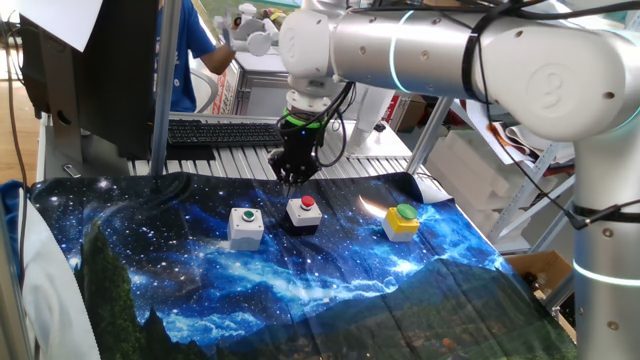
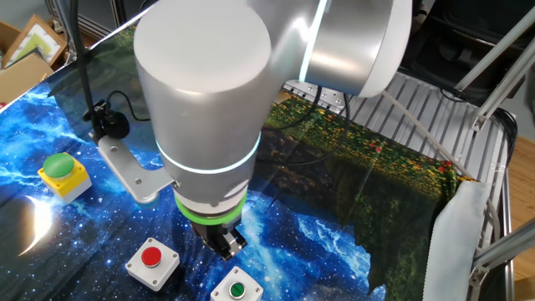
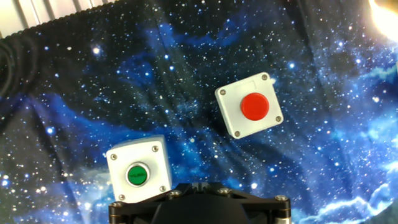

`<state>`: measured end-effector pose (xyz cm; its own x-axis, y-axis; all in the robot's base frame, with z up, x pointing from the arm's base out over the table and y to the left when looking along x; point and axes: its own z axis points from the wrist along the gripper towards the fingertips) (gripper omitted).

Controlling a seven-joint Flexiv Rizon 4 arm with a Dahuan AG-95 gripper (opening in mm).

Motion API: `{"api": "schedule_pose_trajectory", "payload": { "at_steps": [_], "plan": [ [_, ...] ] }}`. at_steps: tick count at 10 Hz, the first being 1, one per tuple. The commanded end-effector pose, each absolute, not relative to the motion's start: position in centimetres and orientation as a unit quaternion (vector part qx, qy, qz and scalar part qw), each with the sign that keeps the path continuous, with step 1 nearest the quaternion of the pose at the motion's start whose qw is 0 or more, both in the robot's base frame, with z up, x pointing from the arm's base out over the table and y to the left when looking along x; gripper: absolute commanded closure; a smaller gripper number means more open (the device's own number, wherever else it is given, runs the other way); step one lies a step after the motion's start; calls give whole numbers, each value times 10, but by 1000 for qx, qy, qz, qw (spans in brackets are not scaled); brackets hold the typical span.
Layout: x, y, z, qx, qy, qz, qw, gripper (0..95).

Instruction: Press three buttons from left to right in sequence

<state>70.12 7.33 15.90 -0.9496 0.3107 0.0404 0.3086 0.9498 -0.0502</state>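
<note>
shut tool [image 1: 291, 180] above starry cloth [image 1: 300, 280], near green-capped grey-white button [image 1: 245, 226]

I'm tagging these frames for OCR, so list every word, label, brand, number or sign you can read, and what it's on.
None can be read.
keyboard: key legends too small and blurred.
grey-white box with green cap: a dark mark on the cap, too blurred to read.
black-and-white box with red cap: plain, no text.
yellow box with green cap: no text visible.
cardboard box: printed papers, unreadable.
</note>
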Motion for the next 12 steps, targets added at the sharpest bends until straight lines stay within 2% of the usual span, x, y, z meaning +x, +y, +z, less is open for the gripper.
{"api": "schedule_pose_trajectory", "payload": {
  "at_steps": [1,5,9,12],
  "plan": [
    [701,74,159,-153,-988,21,27,950],
    [701,74,159,-125,-991,33,22,950],
    [701,74,159,9,-1000,6,9,950],
    [701,74,159,92,-996,4,8,950]
  ]
}}
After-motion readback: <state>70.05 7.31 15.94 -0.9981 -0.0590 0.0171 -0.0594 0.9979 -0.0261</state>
